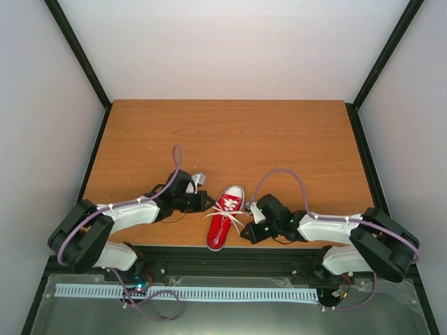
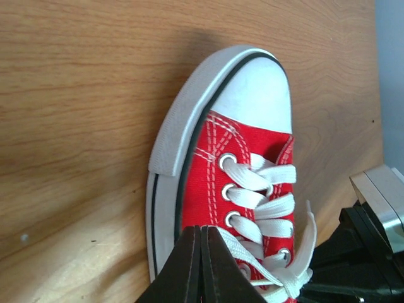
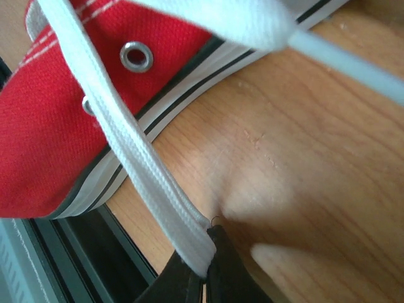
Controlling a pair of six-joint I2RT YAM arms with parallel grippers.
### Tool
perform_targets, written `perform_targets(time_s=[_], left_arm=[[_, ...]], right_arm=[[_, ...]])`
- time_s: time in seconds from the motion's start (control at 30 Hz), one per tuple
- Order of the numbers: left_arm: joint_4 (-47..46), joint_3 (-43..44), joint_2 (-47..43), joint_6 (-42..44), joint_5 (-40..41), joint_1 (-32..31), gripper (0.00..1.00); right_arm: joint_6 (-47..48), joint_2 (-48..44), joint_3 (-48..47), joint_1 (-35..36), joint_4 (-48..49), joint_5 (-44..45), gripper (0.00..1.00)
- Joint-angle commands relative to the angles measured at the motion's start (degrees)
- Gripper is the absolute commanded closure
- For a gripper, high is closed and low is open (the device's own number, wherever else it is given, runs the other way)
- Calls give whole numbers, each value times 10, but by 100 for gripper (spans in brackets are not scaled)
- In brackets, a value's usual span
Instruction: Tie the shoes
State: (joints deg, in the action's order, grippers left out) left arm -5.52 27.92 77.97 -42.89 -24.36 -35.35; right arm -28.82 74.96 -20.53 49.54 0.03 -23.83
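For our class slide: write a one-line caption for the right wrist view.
Right end effector pinches a white lace beside the red sneaker on the wooden table.

The left fingers [image 2: 184, 273], pressed together, overlap the red sneaker [image 2: 201, 186].

There is one red shoe [image 1: 225, 218] and one wooden counter [image 1: 230, 132]. There are two arms, a left arm [image 1: 129, 213] and a right arm [image 1: 328, 227], each with one pair of jaws and one purple cable [image 1: 176, 157]. The white lace [image 2: 271, 208] shows at least three crossed rows in the left wrist view. Two metal eyelets [image 3: 136, 57] show on the shoe's side in the right wrist view. One white slotted strip [image 1: 188, 293] completes the count.
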Motion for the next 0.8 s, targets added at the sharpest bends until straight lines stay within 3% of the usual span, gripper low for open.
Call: perform_targets(time_s=[0.0, 0.5, 0.67, 0.7, 0.77], left_arm=[[13, 20, 11, -10, 21, 20, 99], [6, 2, 35, -4, 19, 49, 99], [0, 13, 33, 32, -23, 49, 96], [6, 17, 28, 42, -30, 49, 85], [17, 21, 7, 59, -34, 49, 50]], right_arm=[[-30, -1, 34, 2, -57, -3, 97], [-76, -22, 70, 2, -43, 4, 97], [-68, -52, 68, 2, -59, 6, 96], [-64, -66, 67, 2, -65, 5, 87], [-52, -114, 62, 2, -87, 6, 49]])
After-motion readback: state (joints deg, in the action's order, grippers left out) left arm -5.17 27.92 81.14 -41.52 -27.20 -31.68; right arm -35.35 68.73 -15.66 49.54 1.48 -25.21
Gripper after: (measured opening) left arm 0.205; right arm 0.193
